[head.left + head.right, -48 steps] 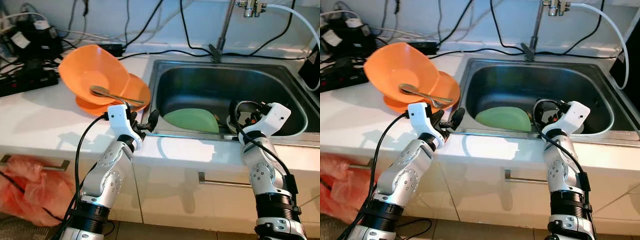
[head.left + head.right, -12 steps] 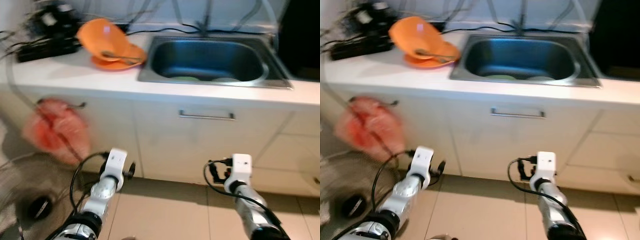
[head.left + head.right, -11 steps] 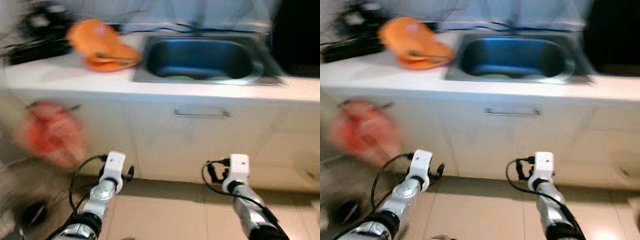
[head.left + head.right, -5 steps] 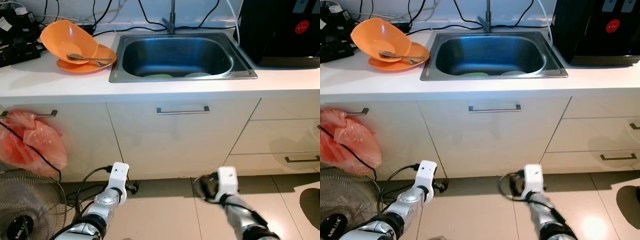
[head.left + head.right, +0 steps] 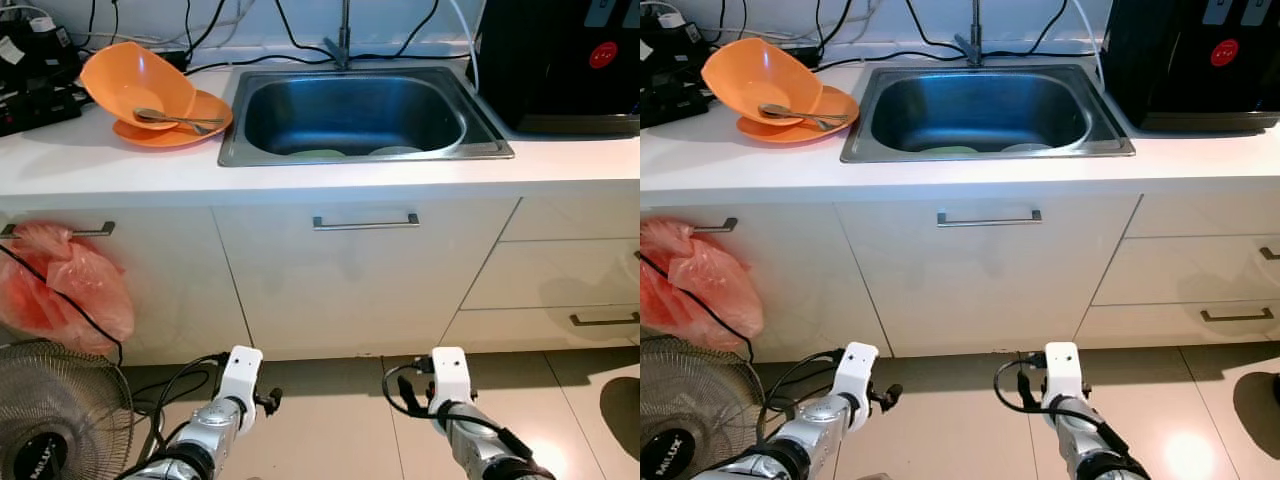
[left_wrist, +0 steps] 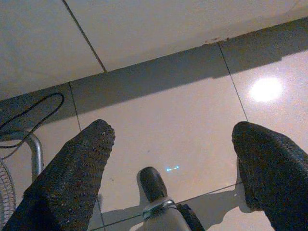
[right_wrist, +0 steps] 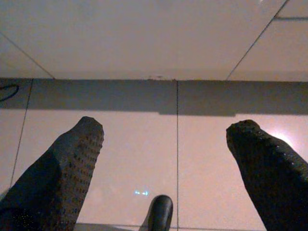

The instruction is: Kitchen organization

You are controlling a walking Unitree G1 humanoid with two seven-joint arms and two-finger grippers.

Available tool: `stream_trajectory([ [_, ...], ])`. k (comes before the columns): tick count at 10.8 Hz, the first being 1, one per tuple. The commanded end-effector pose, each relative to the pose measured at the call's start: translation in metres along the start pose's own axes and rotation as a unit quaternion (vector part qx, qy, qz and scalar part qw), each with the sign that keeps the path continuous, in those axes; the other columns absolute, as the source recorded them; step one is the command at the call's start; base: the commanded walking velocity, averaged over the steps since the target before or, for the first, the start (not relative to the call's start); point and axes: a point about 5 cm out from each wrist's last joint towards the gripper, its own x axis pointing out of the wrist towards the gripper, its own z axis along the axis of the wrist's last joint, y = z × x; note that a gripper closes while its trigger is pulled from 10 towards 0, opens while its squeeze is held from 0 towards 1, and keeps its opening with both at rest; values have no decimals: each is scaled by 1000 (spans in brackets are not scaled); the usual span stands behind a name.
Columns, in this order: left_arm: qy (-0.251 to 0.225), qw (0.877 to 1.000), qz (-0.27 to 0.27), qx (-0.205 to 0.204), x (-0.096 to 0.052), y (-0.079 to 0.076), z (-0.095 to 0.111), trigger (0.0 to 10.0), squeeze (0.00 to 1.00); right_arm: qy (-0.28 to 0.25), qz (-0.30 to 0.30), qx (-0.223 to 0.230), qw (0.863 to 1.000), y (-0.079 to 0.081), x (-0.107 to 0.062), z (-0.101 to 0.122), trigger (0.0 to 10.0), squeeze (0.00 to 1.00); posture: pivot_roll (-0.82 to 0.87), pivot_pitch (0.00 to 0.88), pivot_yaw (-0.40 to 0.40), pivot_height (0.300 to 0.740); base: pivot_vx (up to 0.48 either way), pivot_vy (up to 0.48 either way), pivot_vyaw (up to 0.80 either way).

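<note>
A white kitchen bench (image 5: 120,165) runs across the scene, seen from a few steps back over a tiled floor (image 5: 330,420). A stainless steel sink (image 5: 355,105) is set into it, with a green plate (image 5: 316,154) and a pale dish (image 5: 396,151) lying side by side on its bottom by the front wall. To the sink's left, an orange bowl (image 5: 130,72) leans tilted on an orange plate (image 5: 180,125), a metal spoon (image 5: 175,118) resting across them. Black cables and power strips (image 5: 30,85) crowd the bench's far left corner, and a large black appliance (image 5: 565,60) stands at the sink's right. Below, a red plastic bag (image 5: 65,290) hangs from a cabinet handle, above a floor fan (image 5: 50,415).

Both arms hang low in front of the cabinets, well below the bench. The left end effector (image 6: 175,159) points at the floor tiles with its two black fingers (image 6: 77,173) spread wide and nothing between them. The right end effector (image 7: 171,159) also hangs over the tiles by the cabinet base, its fingers (image 7: 67,168) equally wide apart and empty.
</note>
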Motion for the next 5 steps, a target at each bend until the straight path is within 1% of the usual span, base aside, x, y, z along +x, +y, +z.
stream_trajectory([
  [1,10,1000,-3,7,-1,0,-5,10000,0,4,-2,-2,1000,-1,-1,-3,10000,890,59,5,46,740,0,0,0],
  [2,15,1000,-5,9,-1,-1,-7,10000,0,8,-4,-4,1000,-2,-1,-5,10000,890,57,7,46,740,0,0,0],
  [4,25,1000,-7,16,-2,-2,-13,10000,0,20,-2,-7,1000,-4,-3,-11,10000,827,55,9,46,740,0,0,0],
  [5,28,999,-6,16,-2,-1,-15,10000,0,27,-4,0,1000,-4,-3,-14,10000,804,54,8,45,740,0,0,0],
])
